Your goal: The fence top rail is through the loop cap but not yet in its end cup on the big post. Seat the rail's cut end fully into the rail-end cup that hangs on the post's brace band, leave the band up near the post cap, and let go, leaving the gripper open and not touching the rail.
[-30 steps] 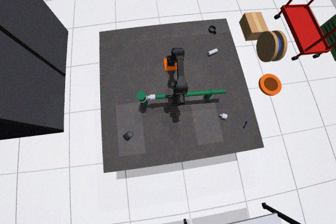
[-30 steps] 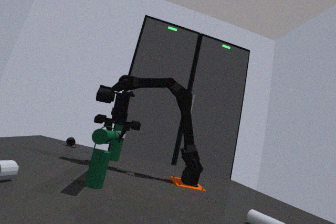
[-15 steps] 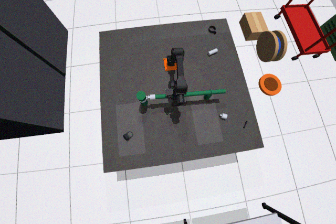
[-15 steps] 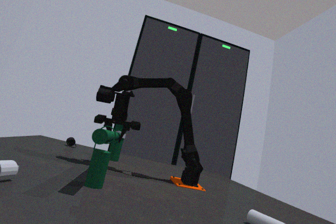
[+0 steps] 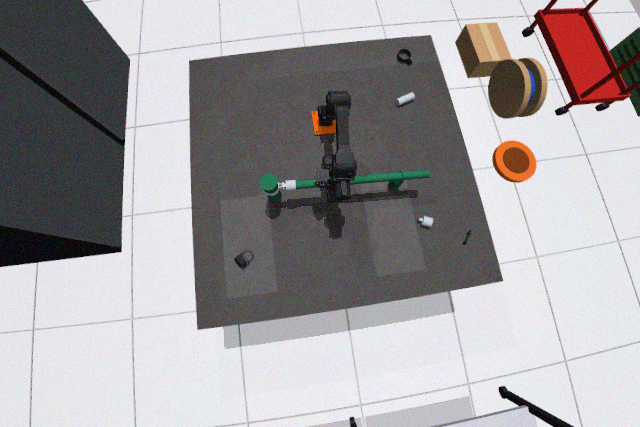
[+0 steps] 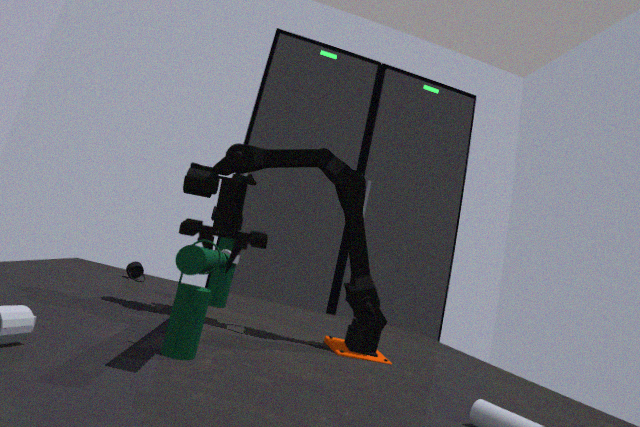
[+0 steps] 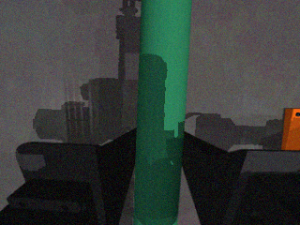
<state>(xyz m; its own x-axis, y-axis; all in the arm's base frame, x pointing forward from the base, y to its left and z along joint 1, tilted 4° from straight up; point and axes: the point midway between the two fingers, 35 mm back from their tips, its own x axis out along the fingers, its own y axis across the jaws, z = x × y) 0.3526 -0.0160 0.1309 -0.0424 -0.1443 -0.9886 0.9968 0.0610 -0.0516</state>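
Observation:
The green top rail (image 5: 377, 178) (image 6: 190, 259) (image 7: 161, 84) lies level. My gripper (image 5: 324, 183) (image 6: 219, 254) (image 7: 157, 132) is shut on it, between the two posts. The rail's left end meets the mouth of the white rail-end cup (image 5: 290, 184); how deep it sits inside cannot be told. The cup hangs beside the big green post (image 5: 268, 181) (image 6: 221, 288), close under its cap; the brace band is only partly visible. The rail passes through the thin loop on the short post (image 6: 186, 321) and sticks out beyond it.
The arm's orange base (image 5: 324, 128) (image 6: 356, 351) (image 7: 292, 128) stands behind the rail. A dark cup-like part (image 5: 242, 259) (image 6: 134, 269) lies front left. A white fitting (image 5: 426, 221), a small dark bolt (image 5: 466, 237), a white tube (image 5: 405, 99) and a black ring clamp (image 5: 404, 56) lie to the right.

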